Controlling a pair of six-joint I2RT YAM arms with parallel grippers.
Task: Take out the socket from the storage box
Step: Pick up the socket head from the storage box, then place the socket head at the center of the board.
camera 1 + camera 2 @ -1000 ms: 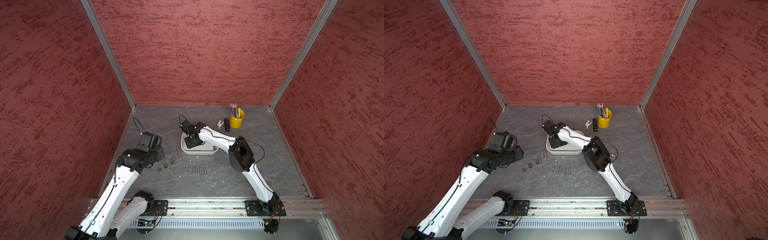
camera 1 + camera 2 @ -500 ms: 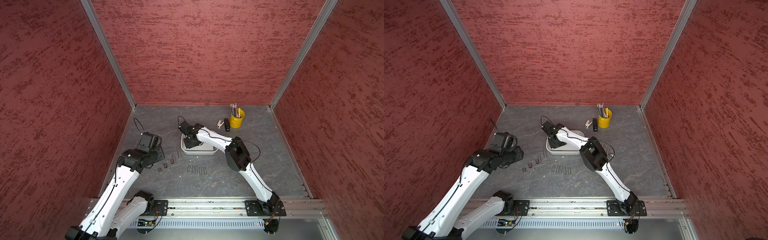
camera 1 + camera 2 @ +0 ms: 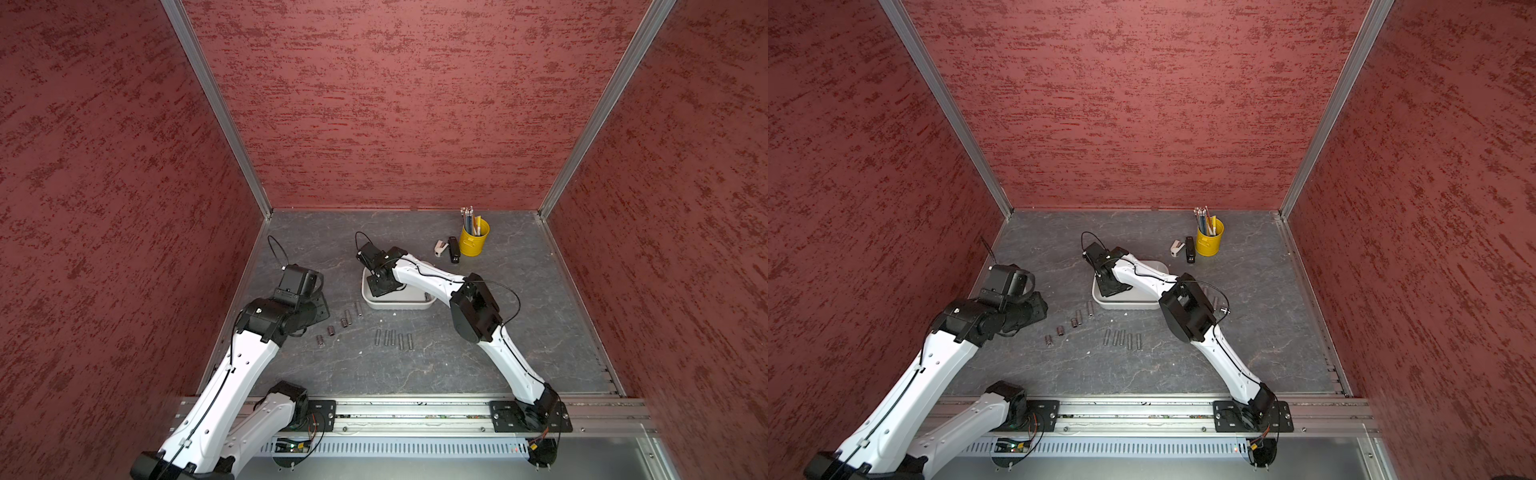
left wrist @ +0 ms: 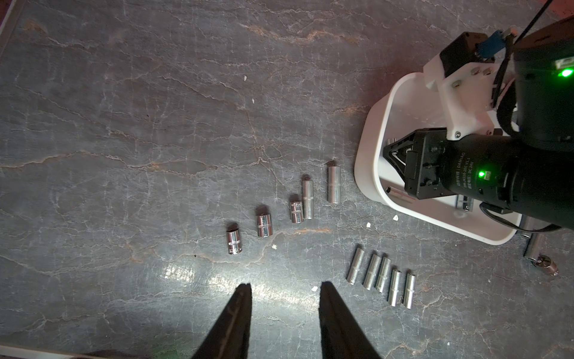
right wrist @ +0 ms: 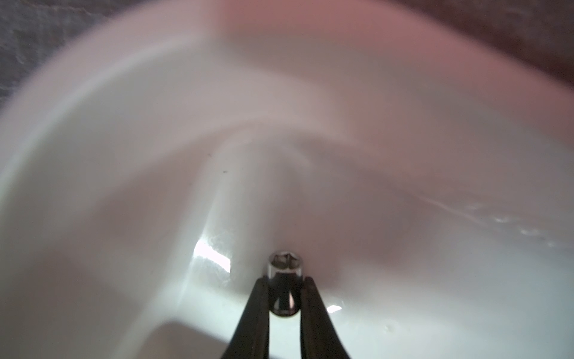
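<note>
Inside box (image 3: 399, 305), right hand (image 5: 284, 281) now grips socket (image 5: 284, 264)

In both top views the right arm (image 3: 509, 365) climbs from its base toward 11 o'clock to a raised elbow, then runs its forearm toward 10 o'clock, with the wrist pitched steeply down. The right gripper (image 5: 284, 281) pinches a socket (image 5: 284, 267) between its two dark fingers, and the hex end pokes past the tips. The left arm (image 3: 245, 365) folds back from its base toward 8 o'clock, then reaches toward 1 o'clock with the wrist bent down, and the left gripper (image 4: 284, 284) hangs with its fingers apart.
</note>
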